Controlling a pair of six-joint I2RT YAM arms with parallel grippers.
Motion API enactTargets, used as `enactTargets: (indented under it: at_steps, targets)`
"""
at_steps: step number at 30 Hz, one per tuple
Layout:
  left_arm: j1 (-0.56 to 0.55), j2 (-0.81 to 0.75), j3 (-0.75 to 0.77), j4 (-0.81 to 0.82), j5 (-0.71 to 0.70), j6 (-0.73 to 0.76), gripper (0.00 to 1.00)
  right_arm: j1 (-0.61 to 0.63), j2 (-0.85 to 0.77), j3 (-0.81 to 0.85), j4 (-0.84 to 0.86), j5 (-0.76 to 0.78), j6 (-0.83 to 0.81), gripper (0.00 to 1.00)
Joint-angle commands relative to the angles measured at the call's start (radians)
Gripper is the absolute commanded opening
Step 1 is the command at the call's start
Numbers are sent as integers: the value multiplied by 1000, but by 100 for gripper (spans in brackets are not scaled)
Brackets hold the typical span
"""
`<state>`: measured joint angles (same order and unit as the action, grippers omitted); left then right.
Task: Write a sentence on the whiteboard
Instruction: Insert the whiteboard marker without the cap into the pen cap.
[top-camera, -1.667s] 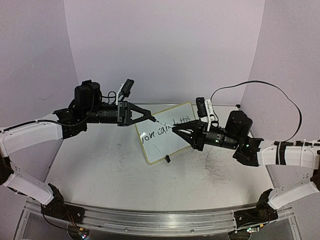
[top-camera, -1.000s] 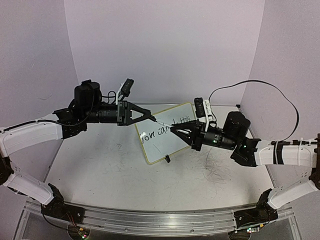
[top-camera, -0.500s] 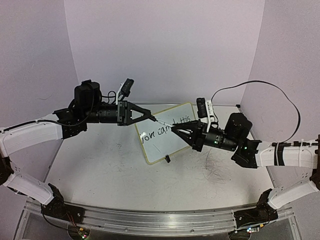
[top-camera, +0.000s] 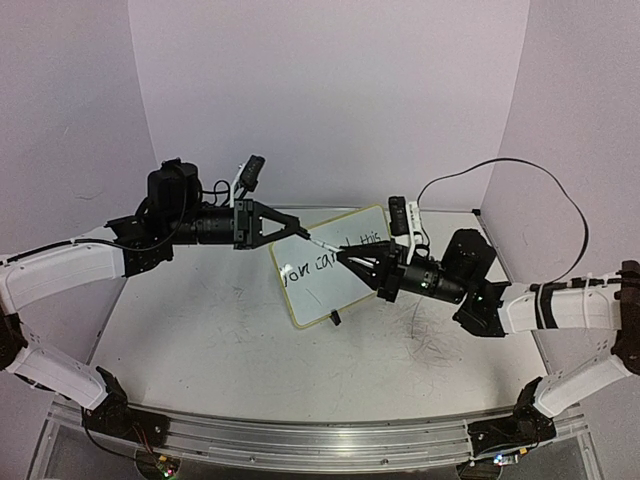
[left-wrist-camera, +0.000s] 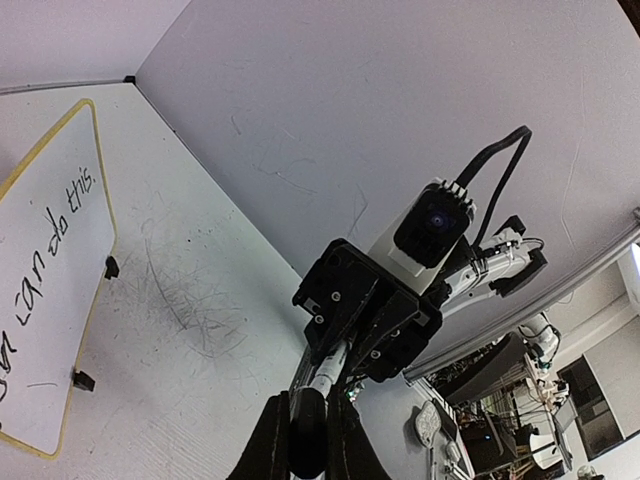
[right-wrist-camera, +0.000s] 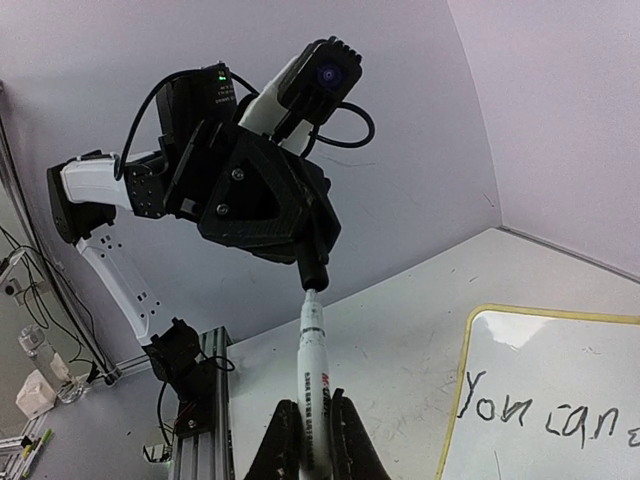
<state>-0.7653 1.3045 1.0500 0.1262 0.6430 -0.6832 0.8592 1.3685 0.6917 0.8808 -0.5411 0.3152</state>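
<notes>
The whiteboard (top-camera: 318, 290) rests on the worktop (top-camera: 200, 320), the sentence (top-camera: 335, 250) written. The right gripper (top-camera: 343, 257) clamps the marker (right-wrist-camera: 312, 350) and the left gripper (top-camera: 303, 234) clamps its cap (right-wrist-camera: 314, 268) — pressing them together off-axis could twist either loose.

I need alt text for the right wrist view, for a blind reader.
The right tool grips a white marker whose far end sits in the left tool. At lower right is the whiteboard, its sentence starting "You can".
</notes>
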Motion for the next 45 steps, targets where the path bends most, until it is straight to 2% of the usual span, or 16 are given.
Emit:
enactTargets:
  at_steps: [1,8,13,18,24,30,35,41,45]
  targets:
    - [-23,-27,9,44,26,-11,0,22,38,44,126,-6,24,0]
    - [-23,-39,-1,46,22,-13,0,22,19,8,156,54,27,0]
    - [-31,-15,-1,81,51,-37,0,26,80,32,263,-75,46,0]
    - [-67,-3,11,107,54,-44,0,26,154,88,375,-119,64,0]
    - [-162,84,18,109,22,-25,0,30,219,192,378,-177,65,0]
    - [-217,175,12,107,-14,-13,0,56,192,289,59,-146,-146,0]
    - [-240,218,9,98,-6,4,0,55,184,344,-57,-125,-229,0]
    - [-253,239,19,5,-50,39,0,56,159,370,-132,66,-357,0]
    - [-251,225,45,9,-58,53,0,55,167,381,-139,41,-366,0]
